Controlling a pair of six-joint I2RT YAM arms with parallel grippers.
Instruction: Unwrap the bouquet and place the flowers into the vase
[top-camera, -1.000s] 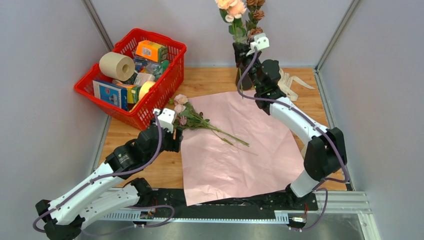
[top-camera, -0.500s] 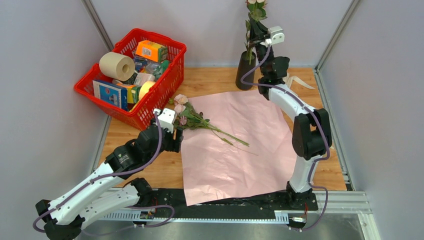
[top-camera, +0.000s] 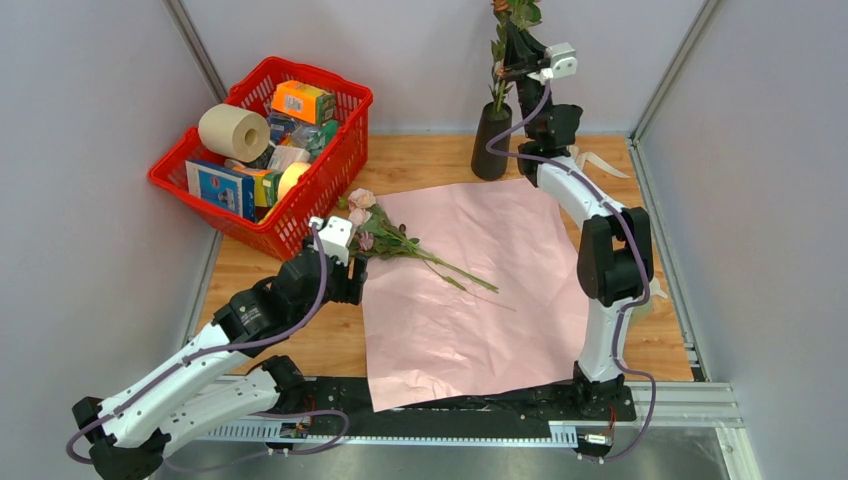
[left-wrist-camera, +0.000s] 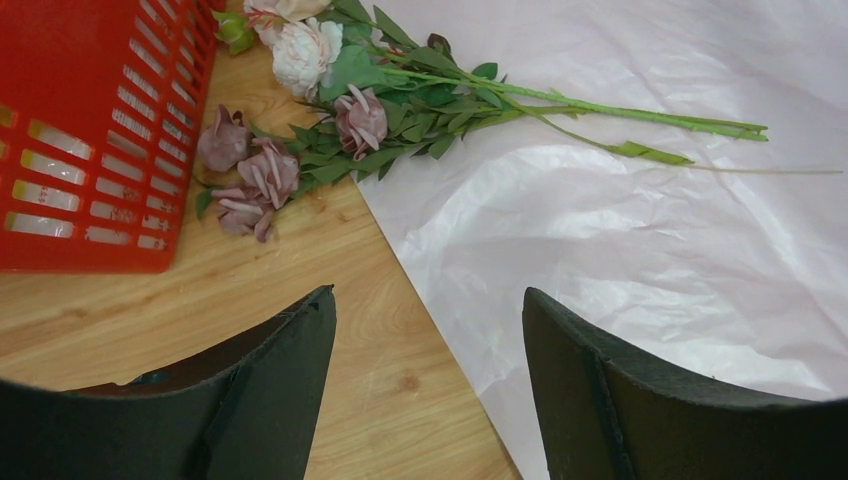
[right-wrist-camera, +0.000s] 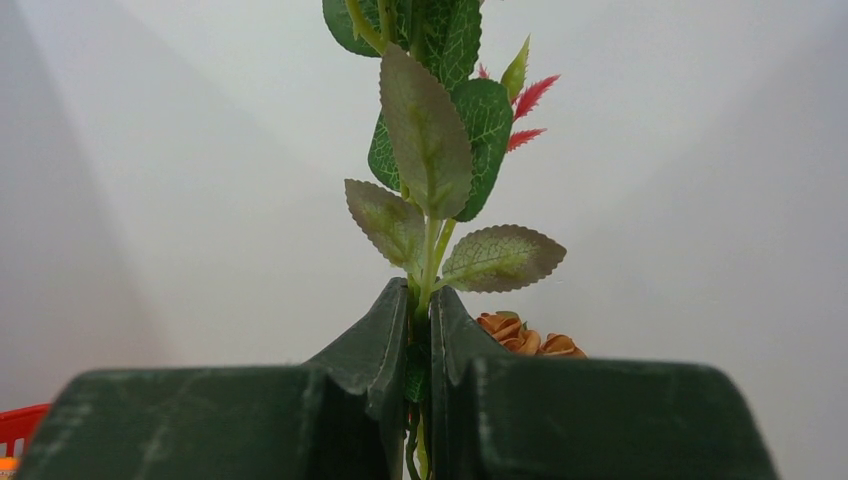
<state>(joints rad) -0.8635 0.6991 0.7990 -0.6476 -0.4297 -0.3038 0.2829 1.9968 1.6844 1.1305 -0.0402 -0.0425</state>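
right claw (right-wrist-camera: 420, 305) pinching flowers (right-wrist-camera: 425, 130) over vase (top-camera: 490, 145); sideways tug cd tip it. left claw (left-wrist-camera: 430, 305) gaping, holds nothing.

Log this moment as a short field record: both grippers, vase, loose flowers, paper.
right gripper: shut on flower stems, high above the vase
vase: upright at the far edge of the table, stems reaching its mouth
left gripper: open, empty, low near the loose flowers
loose flowers: lying over the left edge of the pink paper, blooms beside the red basket
pink paper: spread flat on the table
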